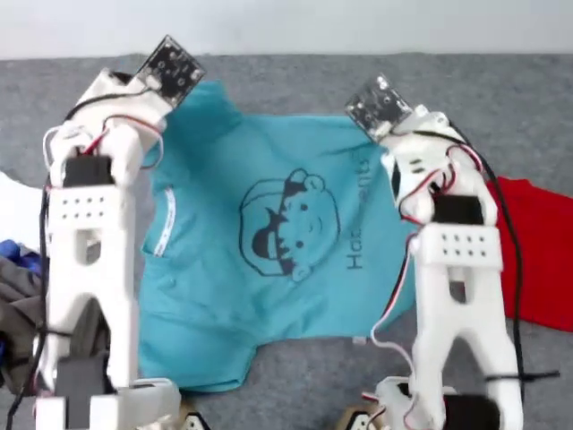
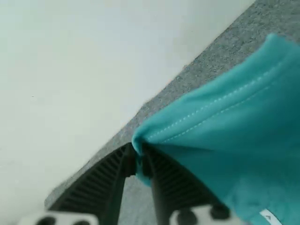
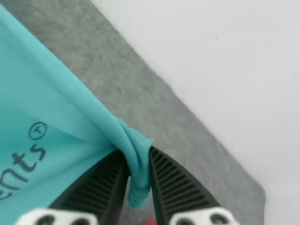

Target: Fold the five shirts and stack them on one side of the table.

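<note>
In the high view the teal shirt (image 1: pixel 286 233) is held up by its far corners, print up, over the middle of the grey table cover (image 1: pixel 295 90), with my left arm (image 1: pixel 89 224) standing over its far left corner and my right arm (image 1: pixel 448 242) over its far right corner. A red shirt (image 1: pixel 537 260) is lying just beside it at the right, partly under my right arm, and a heap of garments (image 1: pixel 18 305) in grey, blue and white is crowding the left edge. I am judging that both will be limiting where the fold can swing and where the stack can go. In the left wrist view my left gripper (image 2: pixel 137 157) is pinching a stitched edge of the teal cloth, its jaws nearly together with only a thin fold between them, and the white wall (image 2: pixel 70 70) is rising behind the table's far border. In the right wrist view my right gripper (image 3: pixel 138 159) is squeezing a bunched tuck of the same cloth close to the printed lettering, jaws narrow around it. I am reckoning this shirt to be light, soft and limp. It will be sagging between my two holds, so the hemmed corners are the right places to grip. The left pinch looks slight enough to slip.
</note>
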